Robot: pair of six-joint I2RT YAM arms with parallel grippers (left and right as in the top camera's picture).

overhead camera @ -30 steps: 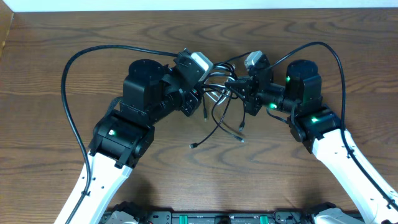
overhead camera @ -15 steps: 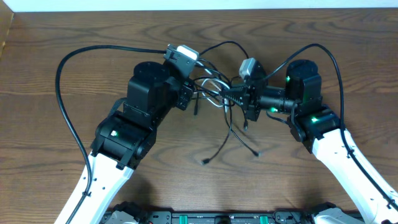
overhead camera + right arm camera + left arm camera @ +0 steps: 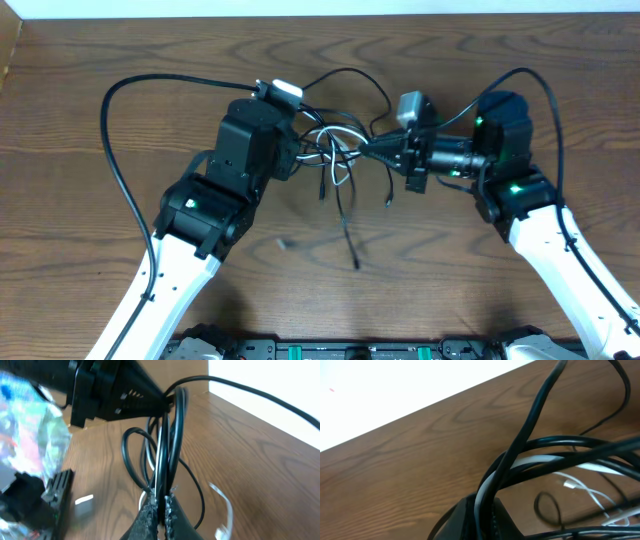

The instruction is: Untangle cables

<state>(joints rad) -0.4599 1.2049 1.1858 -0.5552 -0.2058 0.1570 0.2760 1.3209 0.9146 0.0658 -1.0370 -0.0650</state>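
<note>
The cables (image 3: 338,150) form a tangled bunch of thin black cords with a white one (image 3: 336,137), stretched between my two grippers above the wooden table. Loose ends hang down towards the front (image 3: 352,255). My left gripper (image 3: 300,152) is shut on the bunch's left side. In the left wrist view its fingers (image 3: 465,517) pinch a black and a white cord (image 3: 540,462). My right gripper (image 3: 373,150) is shut on the right side. In the right wrist view it (image 3: 161,500) clamps the cables (image 3: 170,435), which run straight to the left gripper (image 3: 125,395).
Thick black arm wires loop out on the left (image 3: 108,150) and on the right (image 3: 552,110). The table's back edge (image 3: 320,14) meets a white wall. Brown tabletop (image 3: 400,290) lies in front of the bunch.
The bunch has been drawn tighter between the grippers and shifted slightly to the left. The dangling ends have swung and hang differently. Both grippers stay shut on it.
</note>
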